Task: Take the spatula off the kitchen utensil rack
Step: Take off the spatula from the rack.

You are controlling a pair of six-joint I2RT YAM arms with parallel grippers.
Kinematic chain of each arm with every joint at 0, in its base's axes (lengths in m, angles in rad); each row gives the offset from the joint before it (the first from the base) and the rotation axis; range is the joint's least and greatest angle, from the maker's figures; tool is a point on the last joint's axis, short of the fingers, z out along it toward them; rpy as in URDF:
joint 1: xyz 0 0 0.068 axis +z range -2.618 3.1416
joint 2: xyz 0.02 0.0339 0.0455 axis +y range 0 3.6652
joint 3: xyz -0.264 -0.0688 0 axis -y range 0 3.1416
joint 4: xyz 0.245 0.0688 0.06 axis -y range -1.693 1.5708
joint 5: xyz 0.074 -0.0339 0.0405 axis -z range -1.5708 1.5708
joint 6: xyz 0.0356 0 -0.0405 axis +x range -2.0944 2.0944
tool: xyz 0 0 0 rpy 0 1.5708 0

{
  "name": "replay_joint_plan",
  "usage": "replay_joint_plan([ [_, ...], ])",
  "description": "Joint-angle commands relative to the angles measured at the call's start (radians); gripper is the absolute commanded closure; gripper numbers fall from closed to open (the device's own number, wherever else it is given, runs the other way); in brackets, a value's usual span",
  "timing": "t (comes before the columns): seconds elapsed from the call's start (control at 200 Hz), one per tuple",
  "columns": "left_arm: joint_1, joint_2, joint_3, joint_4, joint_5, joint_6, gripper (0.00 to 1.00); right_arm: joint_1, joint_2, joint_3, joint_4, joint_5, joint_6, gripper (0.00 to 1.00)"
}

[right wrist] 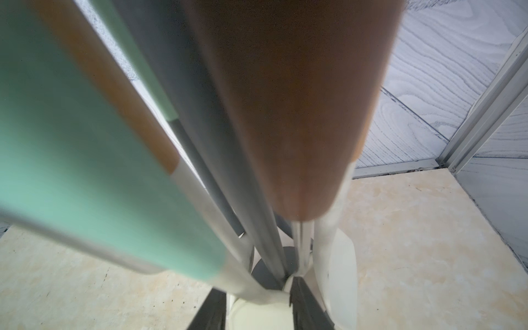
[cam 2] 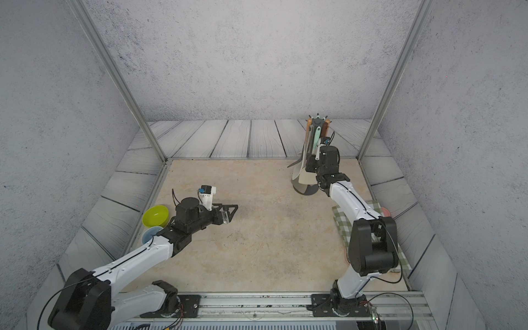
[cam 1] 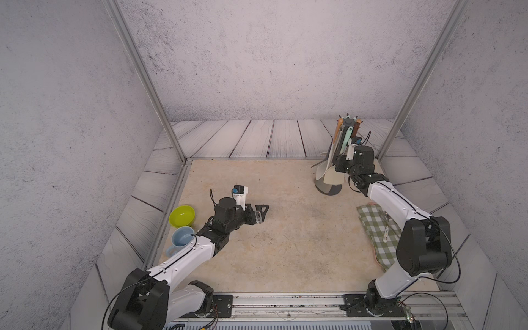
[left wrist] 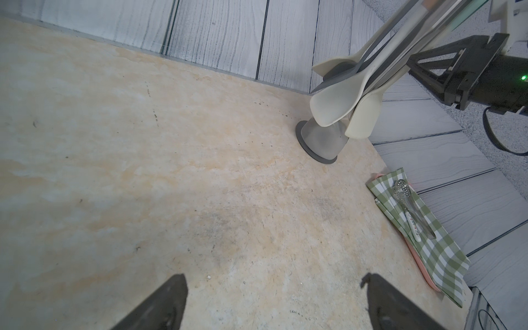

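- The kitchen utensil rack [cam 1: 329, 189] stands upright at the far right corner of the table [cam 1: 271, 251]. Handles hang from its crown and cream heads bunch just above its base.
- The spatula [cam 1: 344, 142], the one with the mint handle, hangs from that crown on the rack's near side.
- An orange-handled utensil [cam 1: 338, 130] and a brown-handled utensil [right wrist: 285, 114] hang on the rack right beside it.
- The right claw [right wrist: 258, 298] is in tight at the rack, low among the handles. In the right wrist view its dark fingers [right wrist: 303, 308] sit either side of the spatula's cream neck. I cannot tell whether that is a firm pinch or only contact.
- The left claw [cam 1: 261, 213] is well apart from the rack, over the middle of the table, spread wide and holding nothing.
- A checked cloth [cam 1: 377, 225] lies near the rack on the robot's side.
- A green bowl [cam 1: 182, 215] and a blue mug [cam 1: 181, 237] sit far across from the rack.
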Motion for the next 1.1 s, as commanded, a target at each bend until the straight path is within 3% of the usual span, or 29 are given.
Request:
replay_joint_plan([
  [0.0,-0.005,-0.015,0.019,-0.011,-0.011,0.017,0.01,-0.002,0.006,0.022,-0.013,-0.003,-0.014,0.66],
  [0.51,-0.007,-0.017,0.017,-0.006,-0.007,0.017,0.01,-0.002,-0.115,-0.059,-0.021,0.027,-0.029,0.93],
  [0.731,-0.007,-0.028,0.013,-0.007,-0.012,0.02,0.01,0.0,-0.182,-0.086,-0.015,0.017,-0.019,1.0],
  [0.971,-0.01,-0.024,0.013,-0.005,-0.014,0.02,0.01,0.0,-0.254,-0.136,0.006,0.019,-0.018,1.0],
  [1.006,-0.01,-0.022,0.013,-0.004,-0.013,0.02,0.01,0.0,-0.252,-0.136,0.008,0.017,-0.022,0.94],
  [1.091,-0.011,-0.02,0.014,-0.005,-0.013,0.02,0.01,-0.002,-0.237,-0.145,0.016,0.009,-0.029,0.57],
])
